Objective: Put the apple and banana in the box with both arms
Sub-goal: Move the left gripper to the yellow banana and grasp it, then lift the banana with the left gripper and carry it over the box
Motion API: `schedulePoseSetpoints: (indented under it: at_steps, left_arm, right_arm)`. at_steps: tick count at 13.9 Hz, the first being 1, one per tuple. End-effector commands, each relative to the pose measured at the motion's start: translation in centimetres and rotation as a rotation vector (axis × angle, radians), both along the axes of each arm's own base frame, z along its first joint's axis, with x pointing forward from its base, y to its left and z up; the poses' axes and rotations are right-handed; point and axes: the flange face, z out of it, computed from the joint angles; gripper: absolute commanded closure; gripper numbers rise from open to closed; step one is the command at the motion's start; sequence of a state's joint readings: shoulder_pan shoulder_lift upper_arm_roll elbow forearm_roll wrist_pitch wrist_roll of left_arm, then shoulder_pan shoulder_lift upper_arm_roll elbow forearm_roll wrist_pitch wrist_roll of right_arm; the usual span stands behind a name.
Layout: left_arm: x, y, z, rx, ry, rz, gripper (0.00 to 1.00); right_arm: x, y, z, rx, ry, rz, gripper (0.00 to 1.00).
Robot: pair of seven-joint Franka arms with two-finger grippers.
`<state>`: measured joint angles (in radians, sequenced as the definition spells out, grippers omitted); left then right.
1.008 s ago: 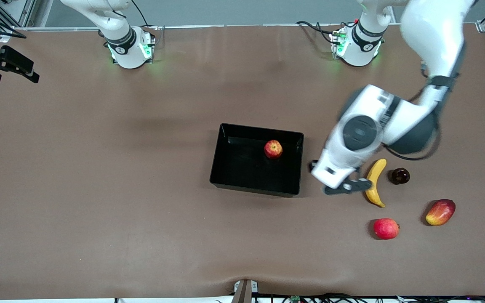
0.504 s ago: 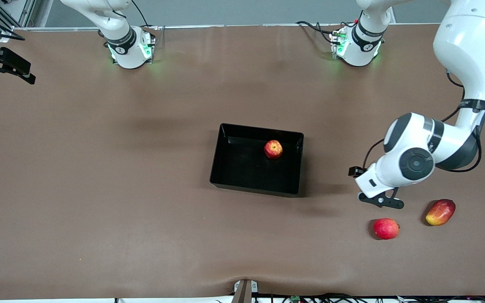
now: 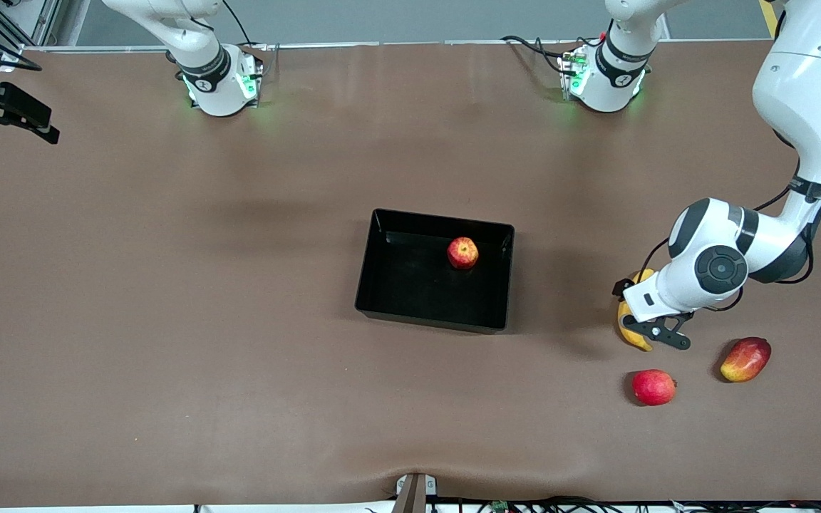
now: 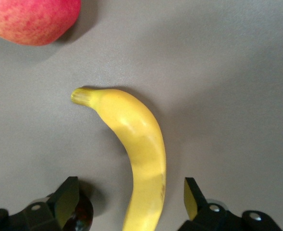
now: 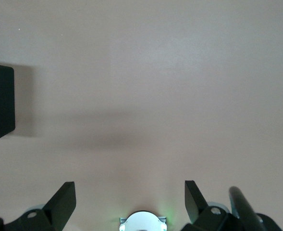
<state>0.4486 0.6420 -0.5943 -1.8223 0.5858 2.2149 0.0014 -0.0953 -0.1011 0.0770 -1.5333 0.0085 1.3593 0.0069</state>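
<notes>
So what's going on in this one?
The small red-and-yellow apple already sits in the shallow black plastic box. The left claw hovers open over the curved yellow banana, which lies on the table beside the box, toward the left arm's end; the fingers straddle it without touching. The right claw waits open above bare table.

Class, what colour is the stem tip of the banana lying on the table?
The banana is yellow, and its stem tip turns greenish-yellow; the left wrist view shows it best.
</notes>
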Motion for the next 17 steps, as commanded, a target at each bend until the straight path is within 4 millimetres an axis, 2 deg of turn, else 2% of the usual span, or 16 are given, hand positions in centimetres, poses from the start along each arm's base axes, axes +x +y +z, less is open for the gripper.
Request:
schedulePoseSetpoints:
  at_steps: [1, 3, 4, 7, 8, 10, 12, 15, 17]
  left_arm:
    - [-0.6, 0.0, -1.6, -0.017, -0.006, -0.031, 0.17]
    - [-0.7, -0.1, -2.1, -0.023, 0.001, -0.030, 0.23]
    - [-0.8, -0.1, -2.7, -0.028, 0.010, -0.030, 0.32]
    - [-0.9, -0.3, -2.7, -0.012, 0.007, -0.051, 0.90]
    - [-0.9, -0.5, -2.3, -0.007, 0.002, -0.041, 1.00]
    - [-0.5, -1.5, -0.1, -0.008, -0.024, -0.042, 1.00]
    - [-0.4, -3.9, 2.9, -0.005, -0.042, -0.055, 1.00]
    - [-0.5, -10.0, 8.6, -0.042, -0.044, -0.020, 1.00]
    - [-0.8, -13.9, 11.6, -0.060, -0.057, -0.004, 1.00]
  right_arm:
    - [-0.3, -0.3, 0.1, -0.020, -0.002, -0.005, 0.00]
    - [-0.3, -0.1, 0.1, -0.014, -0.004, -0.003, 0.00]
    - [-0.3, -0.1, 0.2, -0.011, -0.007, -0.002, 0.00]
    - [-0.2, 0.1, 0.0, -0.005, -0.007, 0.000, 0.00]
    - [-0.3, 0.1, 0.0, -0.004, -0.005, 0.000, 0.00]
    - [-0.3, 0.1, 0.0, -0.004, -0.005, 0.000, 0.00]
    - [-0.2, 0.1, 0.0, -0.004, -0.007, 0.000, 0.00]
    - [-0.2, 0.2, 0.0, -0.002, -0.007, 0.002, 0.00]
    - [-0.2, 0.2, 0.0, -0.001, -0.008, 0.002, 0.00]
